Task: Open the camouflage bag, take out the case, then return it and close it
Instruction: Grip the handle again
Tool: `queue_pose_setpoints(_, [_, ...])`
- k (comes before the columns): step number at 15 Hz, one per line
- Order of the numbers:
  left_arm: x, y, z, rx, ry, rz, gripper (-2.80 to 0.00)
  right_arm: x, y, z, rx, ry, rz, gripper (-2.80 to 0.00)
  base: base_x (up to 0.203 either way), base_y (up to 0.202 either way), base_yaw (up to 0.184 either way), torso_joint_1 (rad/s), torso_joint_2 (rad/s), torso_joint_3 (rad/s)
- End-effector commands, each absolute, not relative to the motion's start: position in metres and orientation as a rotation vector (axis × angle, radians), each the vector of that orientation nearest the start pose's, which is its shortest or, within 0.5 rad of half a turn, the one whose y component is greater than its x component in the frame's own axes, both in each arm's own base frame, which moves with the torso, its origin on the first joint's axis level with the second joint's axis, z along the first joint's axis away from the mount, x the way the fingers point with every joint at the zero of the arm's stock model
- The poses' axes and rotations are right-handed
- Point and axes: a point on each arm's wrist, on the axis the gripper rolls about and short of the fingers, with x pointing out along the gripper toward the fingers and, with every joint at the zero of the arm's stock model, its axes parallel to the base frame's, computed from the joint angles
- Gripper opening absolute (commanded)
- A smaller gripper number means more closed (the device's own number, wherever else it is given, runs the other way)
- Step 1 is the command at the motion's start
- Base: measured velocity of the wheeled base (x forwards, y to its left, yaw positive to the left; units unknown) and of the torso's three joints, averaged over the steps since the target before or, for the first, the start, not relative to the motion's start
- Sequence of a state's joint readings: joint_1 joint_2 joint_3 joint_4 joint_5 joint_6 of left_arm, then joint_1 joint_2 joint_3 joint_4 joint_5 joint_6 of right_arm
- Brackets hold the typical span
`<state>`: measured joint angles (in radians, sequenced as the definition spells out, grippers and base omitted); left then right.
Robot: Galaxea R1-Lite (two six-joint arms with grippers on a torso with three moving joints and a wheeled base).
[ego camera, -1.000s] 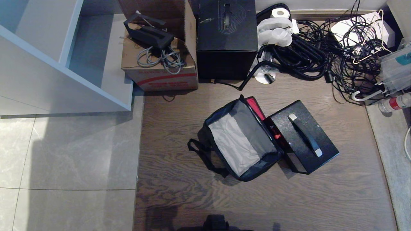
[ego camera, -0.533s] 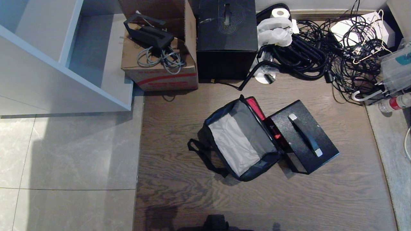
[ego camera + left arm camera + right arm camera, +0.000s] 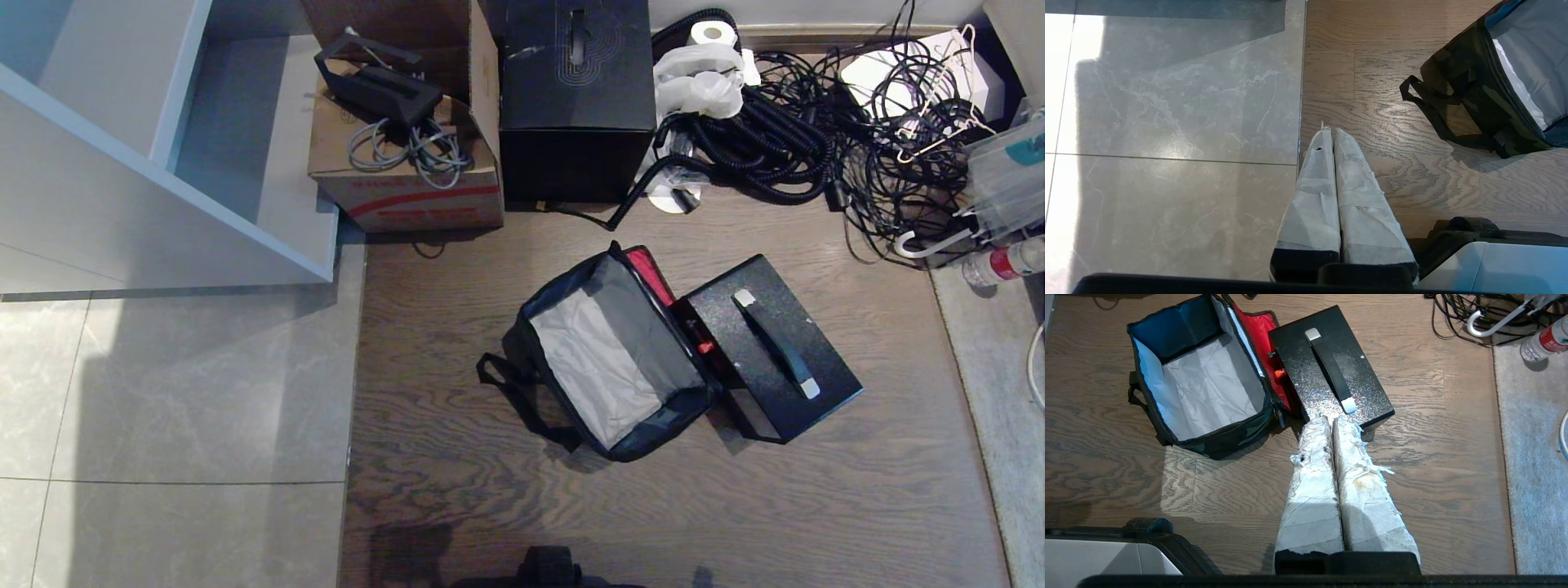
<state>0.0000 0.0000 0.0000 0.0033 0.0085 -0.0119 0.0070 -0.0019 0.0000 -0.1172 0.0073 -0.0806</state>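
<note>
A boxy camouflage bag [image 3: 608,367] sits open on a wooden floor, its grey lining exposed and nothing visible inside. Its lid is folded back, showing a red underside, and black straps trail from its side. Touching the lid side stands the case [image 3: 771,359], black and glittery, strap handle on top.

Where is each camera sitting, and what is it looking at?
Head view: high on the robot's head, looking down at the open camouflage bag, the case beside it, a cardboard box; a dark bit of the robot's base at the bottom edge.
Left wrist view: behind the left claw, shut, looking down at grey tile, wood and the bag's strap side.
Right wrist view: behind the right claw, shut, looking down at the case and bag.
Shared: all three see the bag.
</note>
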Motion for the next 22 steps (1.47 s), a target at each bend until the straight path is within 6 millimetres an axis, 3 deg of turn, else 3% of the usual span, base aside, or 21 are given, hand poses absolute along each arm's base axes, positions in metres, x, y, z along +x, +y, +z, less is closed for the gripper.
queue_pose_setpoints(1, [-0.0228, 0.0002, 0.0752, -0.012, 0.003, 0.009, -2.80, -0.0201, 0.0000, 0.0765, -0.081, -0.077, 0.012, -2.80, 0.000, 0.000, 0.000, 0.000, 0.00, 0.000])
queue_pose_setpoints(22, [-0.0229, 0.0002, 0.0755, -0.012, 0.002, 0.009, -2.80, -0.0201, 0.0001, 0.0765, -0.087, -0.078, 0.014, -2.80, 0.000, 0.000, 0.000, 0.000, 0.00, 0.000])
